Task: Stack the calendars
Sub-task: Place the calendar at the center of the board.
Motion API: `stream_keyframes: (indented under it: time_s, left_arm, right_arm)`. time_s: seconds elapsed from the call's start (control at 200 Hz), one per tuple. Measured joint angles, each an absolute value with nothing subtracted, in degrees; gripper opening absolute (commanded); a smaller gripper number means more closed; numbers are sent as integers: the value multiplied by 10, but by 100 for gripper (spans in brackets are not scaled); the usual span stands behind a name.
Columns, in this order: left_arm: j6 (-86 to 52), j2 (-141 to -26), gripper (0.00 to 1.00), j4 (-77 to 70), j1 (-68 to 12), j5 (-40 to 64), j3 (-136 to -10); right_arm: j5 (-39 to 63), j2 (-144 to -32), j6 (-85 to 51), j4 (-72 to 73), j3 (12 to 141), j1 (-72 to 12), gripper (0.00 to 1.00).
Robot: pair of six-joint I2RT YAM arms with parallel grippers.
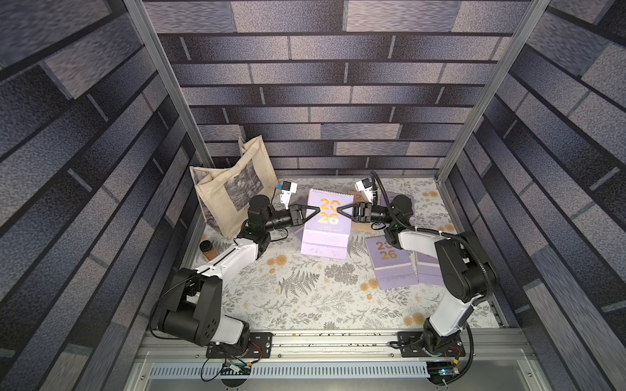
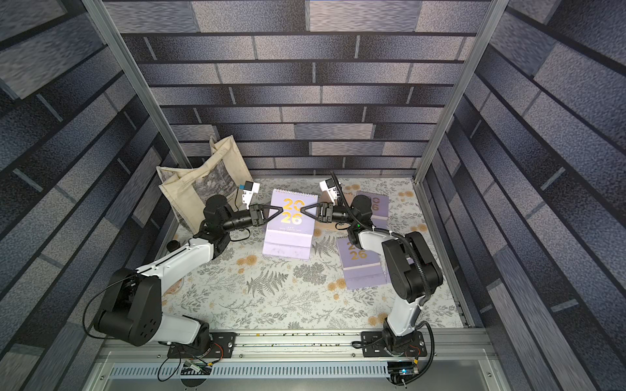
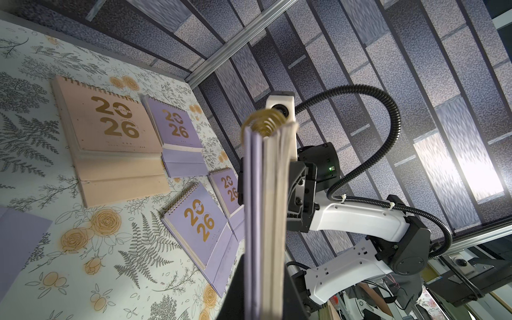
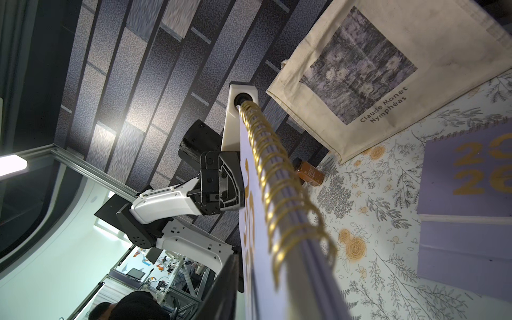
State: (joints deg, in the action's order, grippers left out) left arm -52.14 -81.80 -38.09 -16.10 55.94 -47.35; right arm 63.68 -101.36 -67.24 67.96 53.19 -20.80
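Over the far middle, left gripper (image 1: 316, 210) and right gripper (image 1: 339, 210) pinch opposite sides of a lavender calendar (image 1: 333, 227), holding it up well above the table.

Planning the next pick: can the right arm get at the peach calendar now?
Probably not: the right pincer is occupied at the lifted lavender calendar, though the peach calendar lies uncovered beneath it.

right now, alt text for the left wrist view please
A held lavender calendar fills the centre edge-on, the right hand at its far edge. Behind it, a peach calendar and three lavender calendars lie covers-up on the floral table.
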Motion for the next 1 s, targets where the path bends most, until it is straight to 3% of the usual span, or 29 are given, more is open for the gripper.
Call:
stream_keyframes:
  time_s: [0.13,0.16,0.23,0.331,0.466,0.606,0.817,1.002]
  left_arm:
    - [-522,-818,2,-386,-161,557,-474]
    - [-522,-818,3,-387,-161,558,-474]
    - [-522,-818,10,-389,-161,559,-474]
    - [-523,-818,29,-386,-162,555,-474]
    - [-508,-818,47,-349,-162,551,-479]
    - [-474,-817,56,-286,-162,548,-493]
    - [-427,-791,57,-198,-149,540,-502]
    - [-419,-756,56,-162,-89,534,-498]
  right_arm:
    - [640,-1014,-680,691,532,-208,9]
    - [640,-1014,-681,694,532,-208,0]
    - [641,-1014,-682,698,532,-210,0]
    - [642,-1014,-682,700,532,-210,0]
    - [646,-1014,-682,697,532,-211,0]
    - [652,-1014,-688,694,532,-211,0]
    - [669,-1014,-707,691,523,-211,0]
    - [681,-1014,-718,675,473,-211,0]
